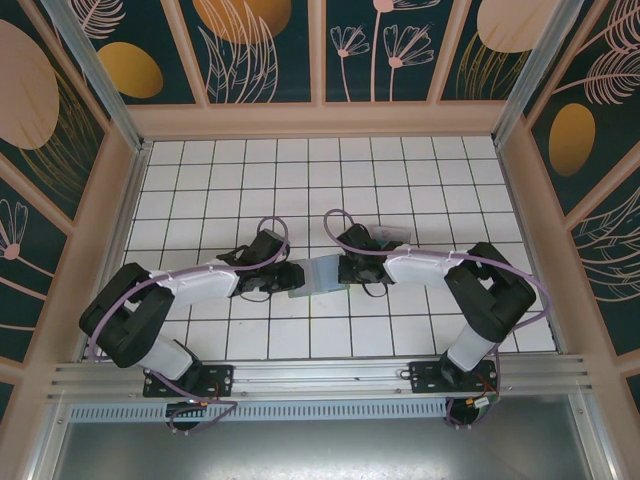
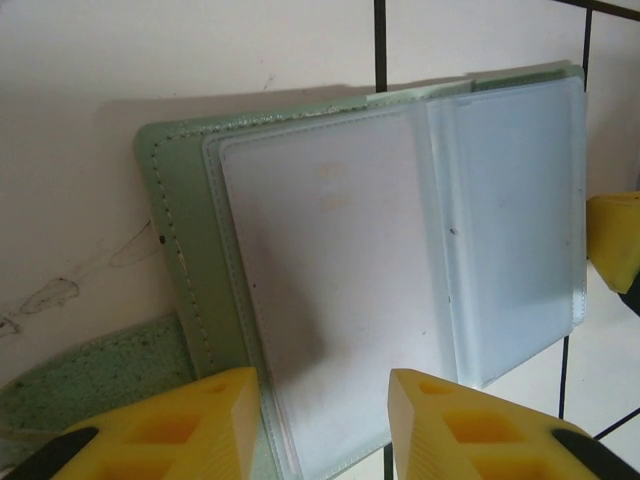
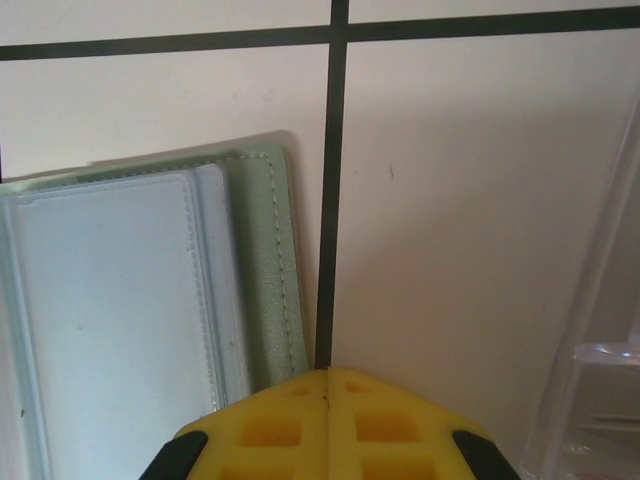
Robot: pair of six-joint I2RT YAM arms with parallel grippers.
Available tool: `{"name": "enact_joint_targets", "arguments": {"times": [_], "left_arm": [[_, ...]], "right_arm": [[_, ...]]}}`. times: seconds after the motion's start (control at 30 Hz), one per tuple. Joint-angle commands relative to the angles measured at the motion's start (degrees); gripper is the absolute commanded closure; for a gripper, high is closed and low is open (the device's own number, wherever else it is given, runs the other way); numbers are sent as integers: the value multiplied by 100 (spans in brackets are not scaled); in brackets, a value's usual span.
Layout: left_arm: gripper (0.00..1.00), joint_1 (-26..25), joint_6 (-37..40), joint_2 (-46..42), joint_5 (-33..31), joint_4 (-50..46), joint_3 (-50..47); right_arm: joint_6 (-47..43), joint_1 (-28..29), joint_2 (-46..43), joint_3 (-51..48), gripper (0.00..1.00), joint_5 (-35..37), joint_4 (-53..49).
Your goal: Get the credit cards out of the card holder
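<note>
Two halves of sage-green stitched folding card holder (image 2: 380,270) lie open on white tiled counter (image 1: 250,180). Left jaws part-open over its edge, empty; right jaws shut, empty, just beside. Extraction pending. Next, you pin holder and pinch credit card edge.

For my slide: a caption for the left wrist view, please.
Left tool, open, at the edge of the unfolded card holder.
</note>
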Motion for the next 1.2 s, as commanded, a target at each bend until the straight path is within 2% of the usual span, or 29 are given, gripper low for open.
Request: {"name": "enact_joint_targets", "arguments": {"times": [0.0, 0.33, 0.6, 0.83, 1.17], "left_arm": [[60, -19, 118, 105, 132, 97, 90], [60, -25, 145, 169, 335, 309, 63], [54, -52, 161, 254, 521, 505, 140], [52, -92, 195, 379, 583, 505, 234], [52, -194, 210, 701, 773, 697, 676]], "right_arm": [[103, 117, 330, -27, 100, -155, -6], [129, 132, 375, -53, 100, -153, 4], [129, 137, 425, -7, 100, -153, -14], [129, 148, 418, -13, 100, -161, -27], [199, 142, 416, -33, 100, -154, 33]]}}
